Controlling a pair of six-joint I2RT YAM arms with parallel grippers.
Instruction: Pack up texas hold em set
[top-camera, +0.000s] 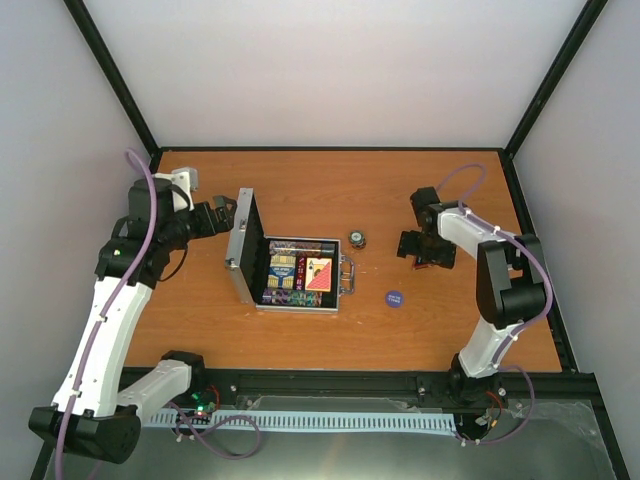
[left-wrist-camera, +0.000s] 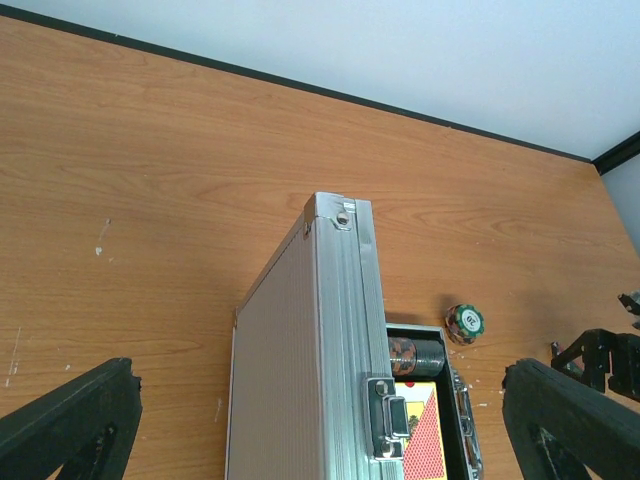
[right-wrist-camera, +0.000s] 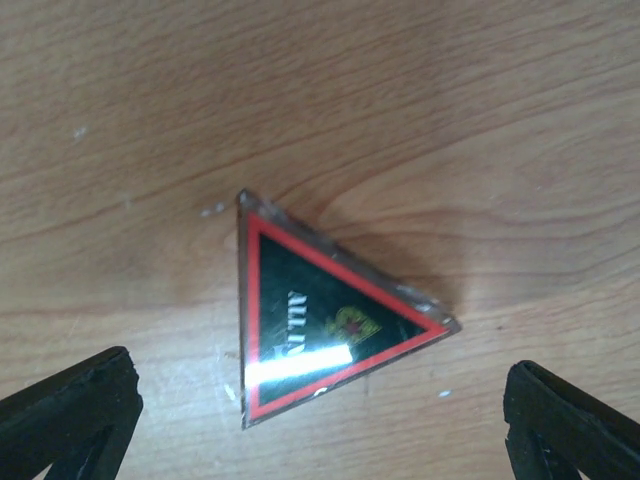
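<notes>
Hovering above the triangular button (right-wrist-camera: 320, 320) lying flat on the tabletop (right-wrist-camera: 450, 120), the right gripper (right-wrist-camera: 320, 415) had fingers (right-wrist-camera: 70, 410) spread wide; descending low and closing across its edges looked safest.

Lab cell: white walls (top-camera: 330, 70), black frame (top-camera: 112, 75).

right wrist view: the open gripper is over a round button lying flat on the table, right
No: the button under the open right gripper is triangular, not round. The right wrist view shows it lying flat on the table.
</notes>
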